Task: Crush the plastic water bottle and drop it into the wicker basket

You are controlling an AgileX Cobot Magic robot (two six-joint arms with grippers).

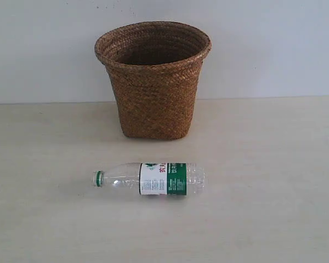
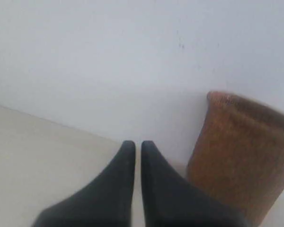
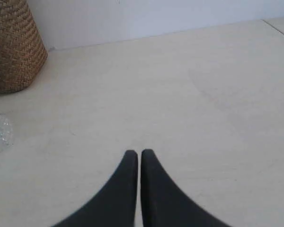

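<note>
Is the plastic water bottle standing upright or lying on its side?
Lying on its side: the plastic water bottle rests lengthwise on the table, cap toward the exterior view's left.

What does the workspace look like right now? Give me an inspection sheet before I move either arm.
Surface: pale tabletop, flat, no spills seen.
Job's things: small clear plastic water bottle with green cap and white-and-green label lies on its side, cap toward the left of the exterior view, not yet crushed. The brown woven wicker basket stands upright behind it, apart from it; its inside is too dark to check.
Clutter: nothing seen.
Grippers: left gripper and right gripper both have dark fingers closed together, holding nothing, away from the bottle.
Cables: nothing seen.
Surroundings: plain white wall behind the table.
</note>
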